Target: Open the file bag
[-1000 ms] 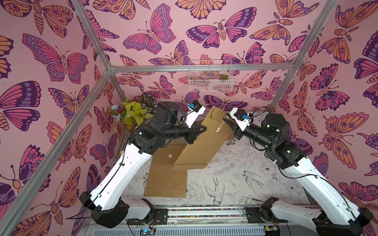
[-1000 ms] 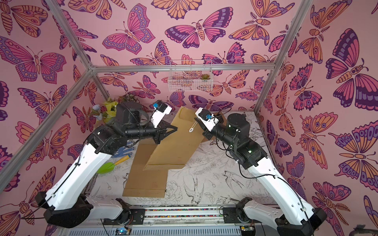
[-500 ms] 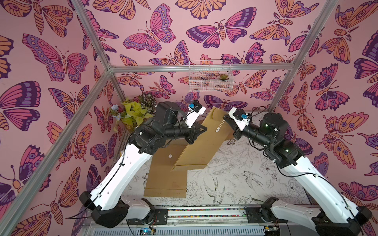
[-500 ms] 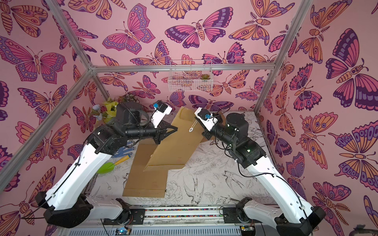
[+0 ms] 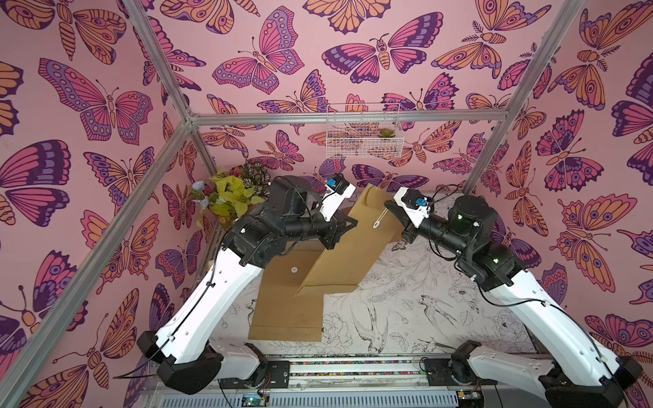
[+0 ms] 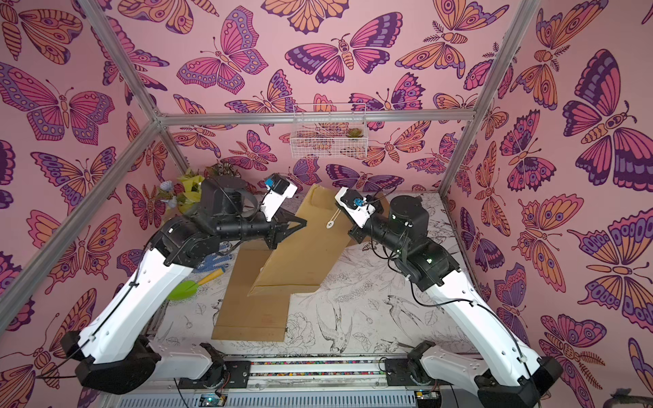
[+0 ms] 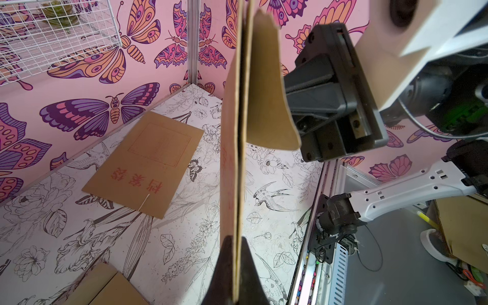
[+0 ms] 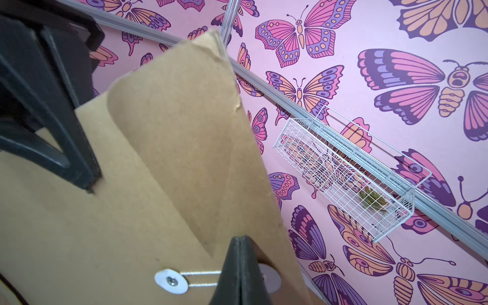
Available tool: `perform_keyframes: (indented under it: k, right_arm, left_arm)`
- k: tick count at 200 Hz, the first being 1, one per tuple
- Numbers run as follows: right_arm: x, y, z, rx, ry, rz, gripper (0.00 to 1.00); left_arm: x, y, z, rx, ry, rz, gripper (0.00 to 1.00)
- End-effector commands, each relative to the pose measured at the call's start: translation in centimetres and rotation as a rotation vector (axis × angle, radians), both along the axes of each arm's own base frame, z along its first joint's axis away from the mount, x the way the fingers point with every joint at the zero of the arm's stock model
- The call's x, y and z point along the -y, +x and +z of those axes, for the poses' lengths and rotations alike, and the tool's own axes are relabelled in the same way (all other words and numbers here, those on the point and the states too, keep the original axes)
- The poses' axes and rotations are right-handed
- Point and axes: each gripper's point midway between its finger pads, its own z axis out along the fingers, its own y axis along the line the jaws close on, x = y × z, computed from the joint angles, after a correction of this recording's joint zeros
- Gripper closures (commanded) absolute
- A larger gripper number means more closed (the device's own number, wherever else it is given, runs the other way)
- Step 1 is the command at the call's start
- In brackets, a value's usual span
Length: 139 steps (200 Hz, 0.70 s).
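Note:
The file bag [image 5: 348,247] is a brown kraft envelope, held up at a tilt above the table in both top views. My left gripper [image 7: 235,264] is shut on one of its long edges [image 7: 239,158], seen edge-on. The bag's rounded flap [image 8: 190,137] stands away from the body. A white string [image 8: 200,278] runs from a white disc [image 8: 171,281] on the body to my right gripper [image 8: 239,244]. That gripper is shut, with the string running in between its fingers. A second disc [image 8: 272,274] shows just behind them. The right gripper [image 5: 388,206] sits at the bag's upper right edge.
A second brown envelope [image 5: 286,307] lies flat on the table, partly under the held one. A third envelope [image 7: 148,163], printed in red, lies near the back wall. A wire basket [image 5: 364,136] hangs on that wall. Plants [image 5: 233,197] fill the back left corner, and a green scoop [image 6: 183,289] lies at left.
My right gripper's jaws have closed at the string on the flap. The left gripper and the bag have hardly moved.

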Motion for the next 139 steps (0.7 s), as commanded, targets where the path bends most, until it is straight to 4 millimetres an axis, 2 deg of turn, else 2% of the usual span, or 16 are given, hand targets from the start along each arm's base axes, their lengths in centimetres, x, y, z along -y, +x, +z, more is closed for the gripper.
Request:
perform_keyframes:
  k: [1,139]
  right_arm:
    - [-0.2,-1.0,0.2,-0.025,0.011,0.034,1.00]
    - [1.0,-1.0,-3.8,-0.130,-0.046,-0.027,1.00]
  left_arm:
    - [-0.2,-0.4,0.8,0.028,-0.014,-0.003,1.00]
    - [-0.6,0.1,1.0,0.050,-0.003,0.032,1.00]
